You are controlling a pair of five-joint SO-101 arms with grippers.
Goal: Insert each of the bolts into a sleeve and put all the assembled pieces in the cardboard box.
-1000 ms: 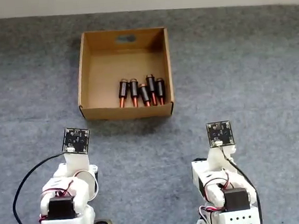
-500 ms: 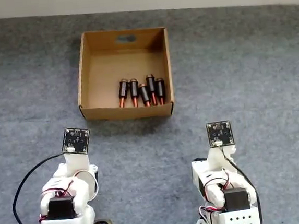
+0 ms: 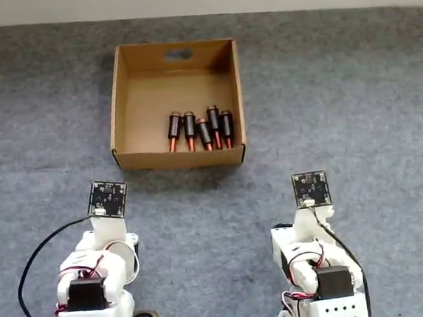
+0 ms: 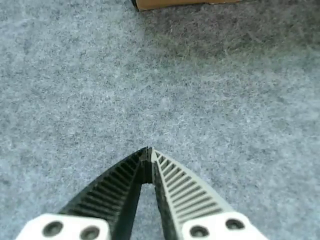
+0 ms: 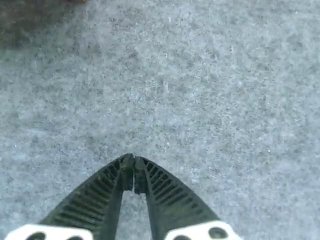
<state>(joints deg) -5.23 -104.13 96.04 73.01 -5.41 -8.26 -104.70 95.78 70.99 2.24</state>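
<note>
fingers (image 4: 177,187) together, cardboard box (image 3: 178,158) well apart

Left gripper (image 4: 150,152) closed, tips touching. One black finger (image 4: 117,185), one pale finger (image 4: 185,187), both ribbed on the outer faces, white mounts with screw holes at their bases. Grey carpet (image 4: 225,100) underneath. Well ahead of the tips, a thin strip of cardboard box (image 4: 175,4) wall sits on the carpet, darker shadow along its base.
</note>
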